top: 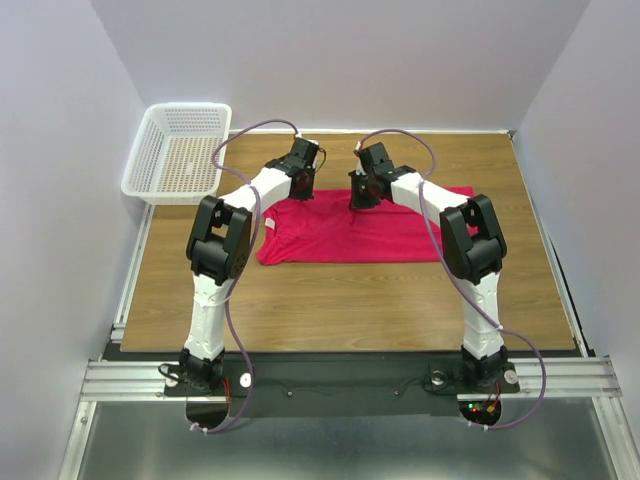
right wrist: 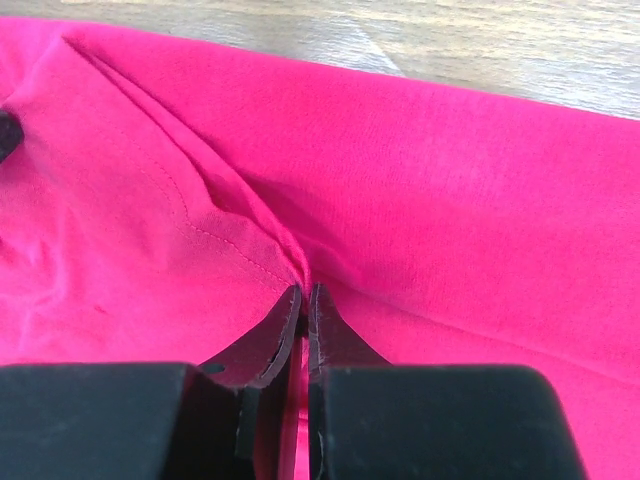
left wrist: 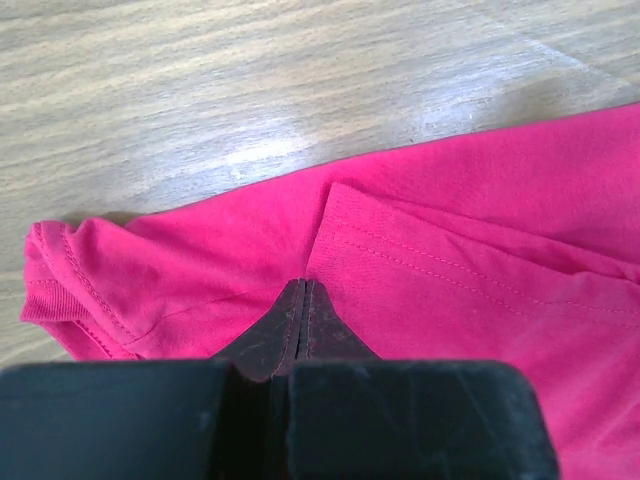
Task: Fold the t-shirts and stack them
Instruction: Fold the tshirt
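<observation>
The crimson-pink t-shirt lies as a wide flat band across the far middle of the wooden table. My left gripper is down on its far left edge. In the left wrist view the jaws are shut where a stitched flap of the t-shirt begins, pinching cloth. My right gripper is down on the far edge near the middle. In the right wrist view it is shut on a raised fold of the t-shirt, with pink cloth showing between the fingers. The white neck label is visible.
A white mesh basket stands at the far left corner, partly over the table edge. White walls close in the table on the left, back and right. Bare wood lies just beyond the shirt's far edge.
</observation>
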Robot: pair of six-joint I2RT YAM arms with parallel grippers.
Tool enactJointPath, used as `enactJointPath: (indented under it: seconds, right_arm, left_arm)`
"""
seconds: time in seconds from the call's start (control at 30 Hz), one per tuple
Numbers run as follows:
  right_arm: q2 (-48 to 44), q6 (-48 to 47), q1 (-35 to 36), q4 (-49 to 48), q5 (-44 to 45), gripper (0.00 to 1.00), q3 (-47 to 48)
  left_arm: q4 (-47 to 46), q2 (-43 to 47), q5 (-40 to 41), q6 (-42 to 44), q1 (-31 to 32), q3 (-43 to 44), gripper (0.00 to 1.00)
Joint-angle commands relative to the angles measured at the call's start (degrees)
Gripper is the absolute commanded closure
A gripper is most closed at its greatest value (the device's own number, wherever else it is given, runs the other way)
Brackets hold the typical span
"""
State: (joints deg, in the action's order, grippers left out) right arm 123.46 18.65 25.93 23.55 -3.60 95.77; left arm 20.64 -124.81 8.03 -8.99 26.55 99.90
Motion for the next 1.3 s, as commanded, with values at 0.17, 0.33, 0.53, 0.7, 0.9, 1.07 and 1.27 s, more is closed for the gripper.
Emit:
enactJointPath:
  seconds: [0.17,0.33,0.53,0.7,0.9,1.07,1.27]
  right_arm:
    - [-1.47,0.24,-0.71,-1.49,1.22,0.99,1.00]
    - [-1.11,0.51,-0.71,-1.40,1.22,0.85,2.06]
    - [-8.66,0.33,-1.41,-1.31,3.24,0.55,-1.71]
    - [-19.29,2.96,-6.24,-1.31,2.45,0.54,-13.12]
    - [-35.02,5.69,-17.92,-1.31,1.76,0.55,-32.20]
    - [-39.61,7.53,-30.67,-1.49,-0.44,0.57,-40.56]
    - [-36.10,8.06,-34.63,-3.16,2.79,0.61,-40.40]
  left_arm:
    - [-5.70,7.31,3.13,0.73,-0.27,-2.44,0.98]
    - [-4.74,5.46,4.43,0.47,-0.18,-0.85,0.79]
    - [-3.86,12.92,9.63,-1.72,-0.27,-4.09,0.36]
    - [-2.98,25.57,7.27,-5.24,-0.18,-16.47,0.37]
    - [-1.75,36.65,-1.96,-12.00,-0.18,-35.36,0.50]
    - [-4.38,39.21,-5.92,-13.59,-0.09,-44.25,0.58]
    - [-5.26,33.51,-6.36,-13.16,-0.27,-43.30,0.65]
